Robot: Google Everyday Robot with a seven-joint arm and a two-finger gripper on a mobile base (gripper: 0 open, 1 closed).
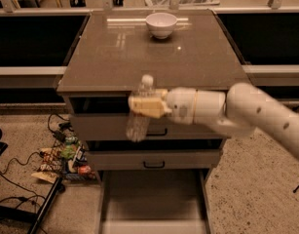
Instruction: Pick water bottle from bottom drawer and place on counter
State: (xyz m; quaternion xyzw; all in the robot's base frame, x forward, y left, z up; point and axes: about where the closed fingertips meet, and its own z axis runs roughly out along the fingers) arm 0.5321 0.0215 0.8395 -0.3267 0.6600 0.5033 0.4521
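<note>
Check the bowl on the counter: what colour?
Plain white bowl, camera view. The gripper holds the water bottle at the counter front edge.

Likely a robot lab; claw [140, 106] before the drawer cabinet [188, 156], cables [12, 175] across the floor [266, 184].

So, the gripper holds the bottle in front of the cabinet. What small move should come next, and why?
Probably lift straight up a little. The gripper grips the water bottle at the front edge of the counter, and the bottle's base hangs below that edge. Moving forward now would likely strike the edge.
</note>
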